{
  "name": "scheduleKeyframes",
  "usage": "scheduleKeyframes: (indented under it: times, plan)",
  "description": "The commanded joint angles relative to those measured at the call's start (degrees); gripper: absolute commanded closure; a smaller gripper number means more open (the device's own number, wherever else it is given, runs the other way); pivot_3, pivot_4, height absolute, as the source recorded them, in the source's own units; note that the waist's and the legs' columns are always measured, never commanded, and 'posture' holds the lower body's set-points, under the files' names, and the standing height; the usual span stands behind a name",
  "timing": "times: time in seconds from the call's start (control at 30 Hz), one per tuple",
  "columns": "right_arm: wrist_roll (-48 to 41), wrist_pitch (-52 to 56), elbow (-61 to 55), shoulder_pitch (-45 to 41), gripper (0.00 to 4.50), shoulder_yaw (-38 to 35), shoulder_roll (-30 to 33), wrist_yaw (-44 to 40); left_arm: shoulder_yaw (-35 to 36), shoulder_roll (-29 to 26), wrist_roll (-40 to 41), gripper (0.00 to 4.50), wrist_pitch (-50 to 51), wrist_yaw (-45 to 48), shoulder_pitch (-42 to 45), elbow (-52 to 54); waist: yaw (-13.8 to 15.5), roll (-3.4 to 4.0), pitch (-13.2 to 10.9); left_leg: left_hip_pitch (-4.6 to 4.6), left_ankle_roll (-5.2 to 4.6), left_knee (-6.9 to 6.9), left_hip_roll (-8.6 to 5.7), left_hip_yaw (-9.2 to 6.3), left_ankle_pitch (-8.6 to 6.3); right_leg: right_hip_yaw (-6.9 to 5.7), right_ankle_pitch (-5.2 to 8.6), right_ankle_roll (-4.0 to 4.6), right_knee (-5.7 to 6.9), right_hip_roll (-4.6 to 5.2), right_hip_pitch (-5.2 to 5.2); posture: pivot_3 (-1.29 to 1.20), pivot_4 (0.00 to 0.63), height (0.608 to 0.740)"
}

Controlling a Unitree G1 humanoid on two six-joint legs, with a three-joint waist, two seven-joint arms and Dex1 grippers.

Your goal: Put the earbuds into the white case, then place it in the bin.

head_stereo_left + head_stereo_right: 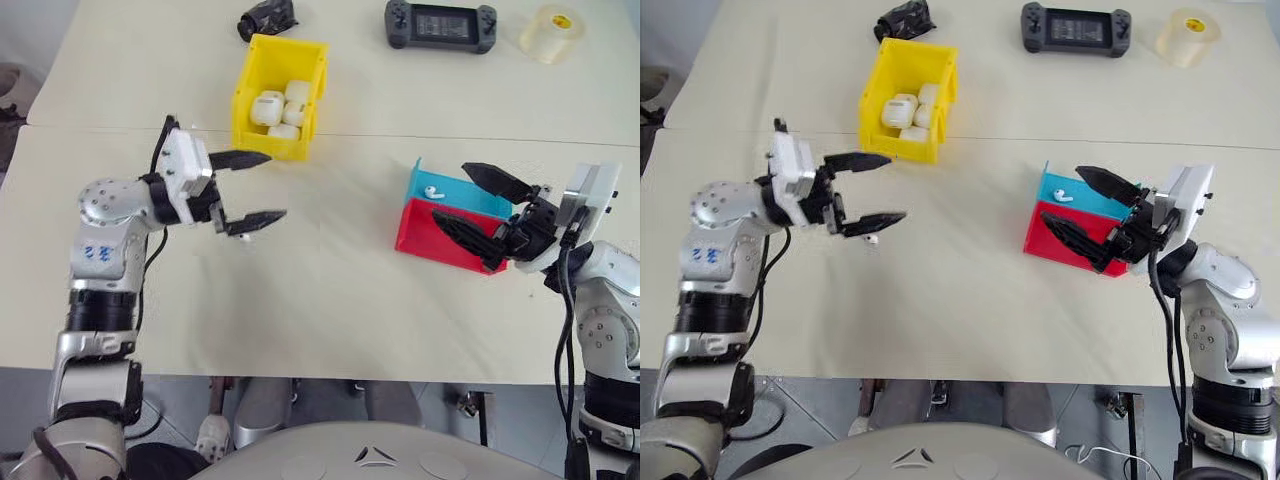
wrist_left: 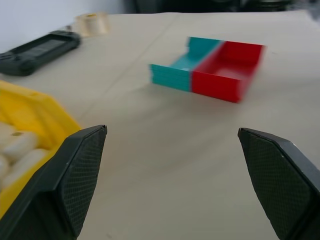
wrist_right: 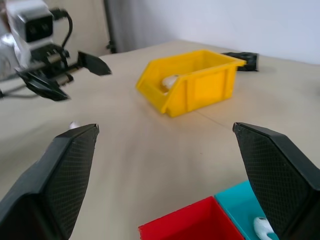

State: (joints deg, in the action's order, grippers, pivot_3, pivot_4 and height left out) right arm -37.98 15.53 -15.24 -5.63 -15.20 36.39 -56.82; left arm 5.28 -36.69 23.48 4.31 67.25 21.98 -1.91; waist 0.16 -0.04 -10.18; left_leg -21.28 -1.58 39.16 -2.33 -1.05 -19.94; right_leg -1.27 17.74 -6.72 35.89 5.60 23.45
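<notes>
— Earbuds first: where are they?
— One earbud point(image 1: 433, 190) lies in the blue tray point(image 1: 455, 188), and its tip shows in the right wrist view too. Another small white object point(image 1: 872, 239), possibly an earbud, sits on the table point(image 1: 330, 290) just under the left gripper point(image 1: 258, 187); it is too small to tell for sure.
— And the white cases?
— Several white cases point(image 1: 279, 110) are piled in the yellow bin point(image 1: 278, 97), which stands at the far side of the table, beyond the left gripper.
— What are the grippers doing?
— The left gripper hangs above the table near the bin's front, its fingers spread wide with nothing between them. The right gripper point(image 1: 478, 212) is at the blue tray and the red tray point(image 1: 428, 236), which stand side by side touching; its fingers are also wide apart and hold nothing.
— Anything else on the table?
— A handheld game console point(image 1: 441, 24), a roll of clear tape point(image 1: 551, 32) and a crumpled black object point(image 1: 266, 17) lie along the far edge.
</notes>
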Motion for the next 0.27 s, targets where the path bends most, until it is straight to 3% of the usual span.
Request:
scheduleKeyframes:
  times: [0.03, 0.27]
  plan:
    - [1.53, -3.98, 1.92, 0.87, 0.0, -0.62, 1.86, -4.71, 3.65, -1.84, 1.69, 0.02, -0.35, -1.13, -4.08, 5.65, 0.19, 0.0, 0.0, 0.0, -0.02, -0.01, -0.01, -0.01, -0.01, 0.0, 0.0, 0.01, 0.0, 0.01, 0.0, 0.0, 0.15, 0.74]
    - [2.57, -6.03, 4.8, 1.55, 0.0, -2.24, 3.2, -7.28, 6.72, -1.54, 1.64, 0.02, 0.79, -6.5, -9.17, 8.4, 0.21, 0.0, 0.0, 0.0, -0.04, -0.03, 0.0, 0.02, -0.02, 0.02, 0.0, 0.01, -0.01, 0.0, 0.01, 0.0, 0.15, 0.74]
